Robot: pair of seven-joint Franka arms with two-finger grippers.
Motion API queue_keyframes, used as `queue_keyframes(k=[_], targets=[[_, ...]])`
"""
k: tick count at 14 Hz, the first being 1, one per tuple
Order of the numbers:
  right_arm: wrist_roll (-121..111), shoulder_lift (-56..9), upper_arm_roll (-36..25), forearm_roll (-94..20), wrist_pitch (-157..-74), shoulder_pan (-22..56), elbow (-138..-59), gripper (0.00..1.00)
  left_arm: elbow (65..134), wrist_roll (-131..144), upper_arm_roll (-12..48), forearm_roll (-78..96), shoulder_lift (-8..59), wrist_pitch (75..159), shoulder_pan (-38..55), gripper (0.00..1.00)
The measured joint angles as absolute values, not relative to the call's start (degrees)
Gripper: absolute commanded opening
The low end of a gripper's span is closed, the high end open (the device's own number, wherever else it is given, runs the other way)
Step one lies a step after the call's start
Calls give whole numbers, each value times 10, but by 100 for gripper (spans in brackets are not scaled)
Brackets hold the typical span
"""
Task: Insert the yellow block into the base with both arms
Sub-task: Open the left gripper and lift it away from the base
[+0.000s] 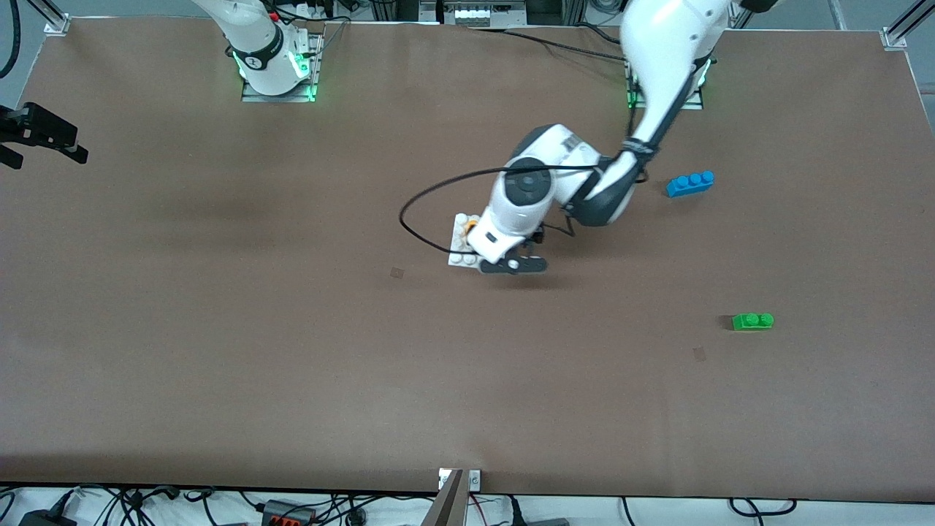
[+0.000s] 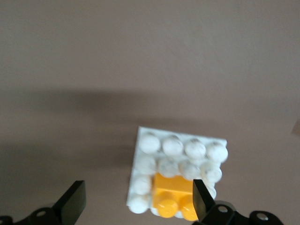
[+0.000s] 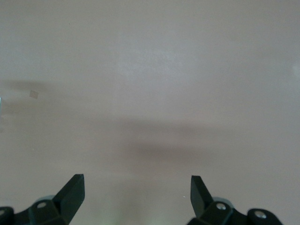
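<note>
The white base (image 1: 459, 242) lies mid-table, mostly hidden under my left hand. The yellow block (image 1: 472, 224) shows as a small sliver on it. In the left wrist view the yellow block (image 2: 174, 193) sits on the base (image 2: 178, 152) at one edge, studs up. My left gripper (image 1: 513, 265) is moving well above the base's edge, open and empty (image 2: 137, 190); one finger is beside the block, the other over bare table. My right gripper (image 1: 44, 135) waits at the right arm's end of the table, open and empty (image 3: 137, 183).
A blue three-stud brick (image 1: 690, 183) lies near the left arm's base. A green two-stud brick (image 1: 752, 321) lies nearer the front camera, toward the left arm's end. A black cable (image 1: 409, 219) loops off the left wrist beside the base.
</note>
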State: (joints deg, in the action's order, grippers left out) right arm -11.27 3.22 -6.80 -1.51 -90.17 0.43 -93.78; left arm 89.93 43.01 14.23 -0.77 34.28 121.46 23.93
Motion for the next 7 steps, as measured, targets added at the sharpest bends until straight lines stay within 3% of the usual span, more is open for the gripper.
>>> queue_keyframes(k=[7], targets=[[-113,32,-68,-15,-901,5,-938,100,931,343,140,-1,241,1165,33,100]])
